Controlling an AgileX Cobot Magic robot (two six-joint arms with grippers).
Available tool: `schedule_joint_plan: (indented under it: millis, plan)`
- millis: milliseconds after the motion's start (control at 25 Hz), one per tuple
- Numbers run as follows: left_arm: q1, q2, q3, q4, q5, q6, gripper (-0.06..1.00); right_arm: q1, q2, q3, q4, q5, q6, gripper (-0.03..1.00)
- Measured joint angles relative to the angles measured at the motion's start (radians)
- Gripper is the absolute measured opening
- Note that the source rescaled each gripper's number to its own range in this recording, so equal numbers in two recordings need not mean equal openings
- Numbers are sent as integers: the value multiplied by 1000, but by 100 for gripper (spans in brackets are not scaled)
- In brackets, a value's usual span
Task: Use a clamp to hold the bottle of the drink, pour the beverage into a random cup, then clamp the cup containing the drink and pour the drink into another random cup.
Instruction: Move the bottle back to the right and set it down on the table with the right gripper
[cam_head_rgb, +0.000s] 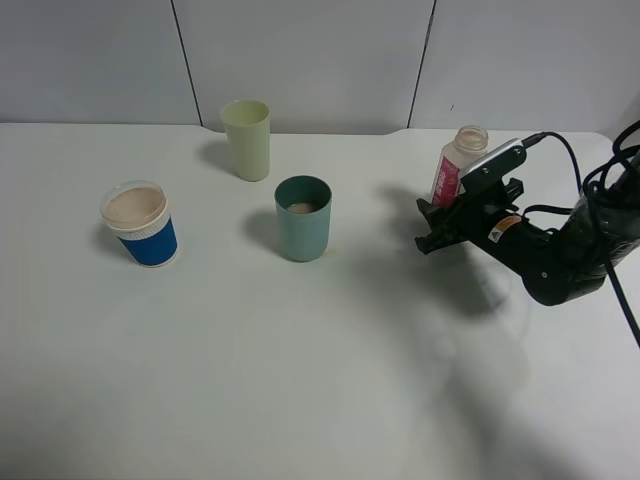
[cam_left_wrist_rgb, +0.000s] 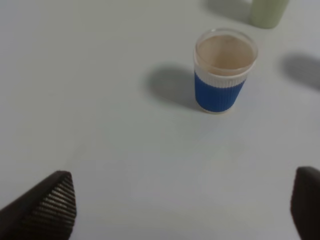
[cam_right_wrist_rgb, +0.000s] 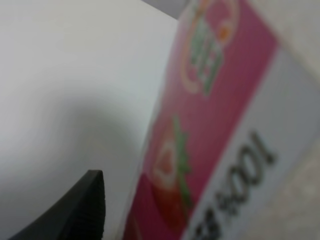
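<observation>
Looking from high, the right gripper (cam_head_rgb: 432, 228) hung with jaws closed around the bottle (cam_head_rgb: 455, 165) at the table's (cam_head_rgb: 300, 380) right. The teal cup (cam_head_rgb: 303, 218) stood mid-table holding a little beverage (cam_head_rgb: 302, 208); the blue cup (cam_head_rgb: 143, 225) at the left held more. From the left wrist, the left gripper (cam_left_wrist_rgb: 180, 210) gaped, nothing between its jaws, the blue cup ahead. From the right wrist, the bottle's pink label (cam_right_wrist_rgb: 215, 125) loomed beside one dark finger (cam_right_wrist_rgb: 75, 210).

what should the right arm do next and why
Probably open the right gripper and ease it clear of the bottle between its jaws. The blue cup already holds the drink and the teal cup is nearly empty, so pouring looks done.
</observation>
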Motion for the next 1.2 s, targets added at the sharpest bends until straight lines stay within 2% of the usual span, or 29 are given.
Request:
schedule_joint_plan:
  millis: [520,760,1200]
  plan:
    - [0,0,0,0,0,0,57,0,19,-43,21,-1,10,0]
    - [0,0,0,0,0,0,57,0,31,-46,97,-12,16,0]
    - [0,0,0,0,0,0,57,0,32,-46,107,-13,28,0]
